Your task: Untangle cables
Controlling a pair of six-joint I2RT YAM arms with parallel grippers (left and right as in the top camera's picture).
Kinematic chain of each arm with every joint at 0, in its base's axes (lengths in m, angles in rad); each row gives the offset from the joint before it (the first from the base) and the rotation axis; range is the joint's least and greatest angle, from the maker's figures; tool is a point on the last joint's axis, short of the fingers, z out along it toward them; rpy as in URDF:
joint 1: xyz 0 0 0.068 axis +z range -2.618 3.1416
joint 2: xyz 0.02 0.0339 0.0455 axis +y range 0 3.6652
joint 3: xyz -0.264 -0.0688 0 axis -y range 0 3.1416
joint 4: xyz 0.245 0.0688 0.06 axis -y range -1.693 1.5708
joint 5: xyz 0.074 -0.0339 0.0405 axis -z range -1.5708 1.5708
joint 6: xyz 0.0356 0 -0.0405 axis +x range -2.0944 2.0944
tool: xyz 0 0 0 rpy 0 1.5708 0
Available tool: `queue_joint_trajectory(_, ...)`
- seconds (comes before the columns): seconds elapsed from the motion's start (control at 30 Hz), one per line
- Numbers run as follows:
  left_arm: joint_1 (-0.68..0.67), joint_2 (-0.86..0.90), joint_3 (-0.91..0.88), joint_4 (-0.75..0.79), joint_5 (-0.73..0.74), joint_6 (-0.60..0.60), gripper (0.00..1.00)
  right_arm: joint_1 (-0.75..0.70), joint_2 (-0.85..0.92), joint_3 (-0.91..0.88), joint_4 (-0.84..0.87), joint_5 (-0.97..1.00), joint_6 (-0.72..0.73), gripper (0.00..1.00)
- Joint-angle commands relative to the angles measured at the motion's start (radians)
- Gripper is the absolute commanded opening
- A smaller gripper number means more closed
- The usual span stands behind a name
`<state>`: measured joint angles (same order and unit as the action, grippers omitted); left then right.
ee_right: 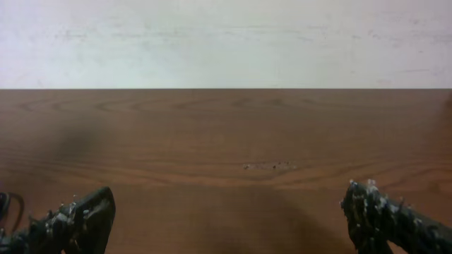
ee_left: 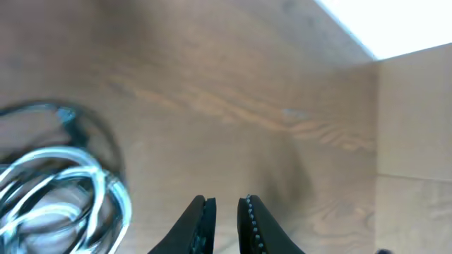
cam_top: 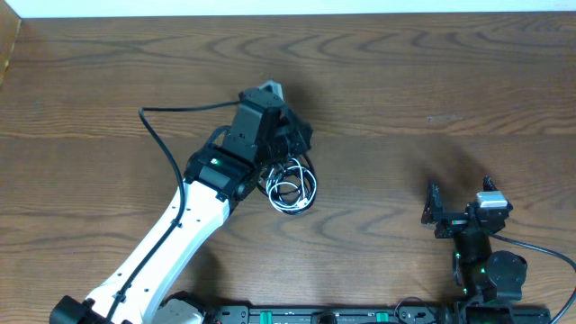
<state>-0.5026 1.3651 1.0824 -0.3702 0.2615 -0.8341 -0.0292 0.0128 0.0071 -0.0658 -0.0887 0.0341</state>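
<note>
Overhead: left pincer (cam_top: 292,135) nearly closed, empty, beside coiled cables (cam_top: 291,187); right pincer (cam_top: 430,214) spread wide.

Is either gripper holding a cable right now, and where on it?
Neither. The left gripper is nearly shut with nothing between its fingers; the cables lie coiled beside it. The right gripper is wide open and empty.

Cables (ee_left: 56,197) blurred, cut by left edge (plugs indiscernible) — overhead: partly hidden under left arm.
</note>
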Motion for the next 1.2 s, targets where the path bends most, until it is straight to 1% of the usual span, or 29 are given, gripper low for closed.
queue_joint_trajectory(0.0, -0.003, -0.012, 0.014, -0.124, -0.116, 0.065, 0.3, 0.005, 0.0, -0.002, -0.005, 0.008, 0.002, 0.99)
queue_joint_trajectory(0.1, -0.003, -0.006, 0.007, -0.233, -0.242, 0.082, 0.33, 0.005, 0.0, -0.002, -0.005, 0.008, 0.002, 0.99)
queue_joint_trajectory(0.13, -0.003, -0.003, 0.0, -0.253, -0.265, 0.082, 0.36, 0.005, 0.0, -0.002, -0.005, 0.008, 0.002, 0.99)
queue_joint_trajectory(0.2, -0.003, 0.012, -0.022, -0.265, -0.277, 0.082, 0.4, 0.005, 0.0, -0.002, -0.005, 0.008, 0.002, 0.99)
queue_joint_trajectory(0.23, -0.003, 0.021, -0.031, -0.264, -0.273, 0.08, 0.44, 0.005, 0.0, -0.002, -0.005, 0.008, 0.002, 0.99)
queue_joint_trajectory(0.33, -0.01, 0.085, -0.039, -0.26, -0.27, 0.04, 0.44, 0.005, 0.0, -0.002, -0.005, 0.008, 0.002, 0.99)
queue_joint_trajectory(0.47, -0.035, 0.187, -0.039, -0.208, -0.269, -0.034, 0.44, 0.005, 0.0, -0.002, -0.005, 0.008, 0.002, 0.99)
queue_joint_trajectory(0.57, -0.061, 0.285, -0.039, -0.134, -0.27, -0.035, 0.44, 0.005, 0.0, -0.002, -0.005, 0.008, 0.002, 0.99)
queue_joint_trajectory(0.7, -0.078, 0.37, -0.039, -0.062, -0.269, -0.035, 0.44, 0.005, 0.0, -0.002, -0.005, 0.008, 0.002, 0.99)
queue_joint_trajectory(0.97, -0.08, 0.431, -0.039, 0.018, -0.27, -0.035, 0.44, 0.005, 0.0, -0.002, -0.005, 0.008, 0.002, 0.99)
queue_joint_trajectory(1.0, -0.08, 0.431, -0.039, 0.02, -0.27, -0.035, 0.43, 0.005, 0.0, -0.002, -0.005, 0.008, 0.002, 0.99)
queue_joint_trajectory(1.07, -0.08, 0.431, -0.039, 0.022, -0.27, -0.035, 0.3, 0.005, 0.0, -0.002, -0.005, 0.008, 0.002, 0.99)
queue_joint_trajectory(1.13, -0.08, 0.431, -0.039, 0.022, -0.27, -0.035, 0.19, 0.005, 0.0, -0.002, -0.005, 0.008, 0.002, 0.99)
queue_joint_trajectory(1.17, -0.08, 0.43, -0.039, 0.022, -0.27, -0.035, 0.11, 0.005, 0.0, -0.002, -0.005, 0.008, 0.002, 0.99)
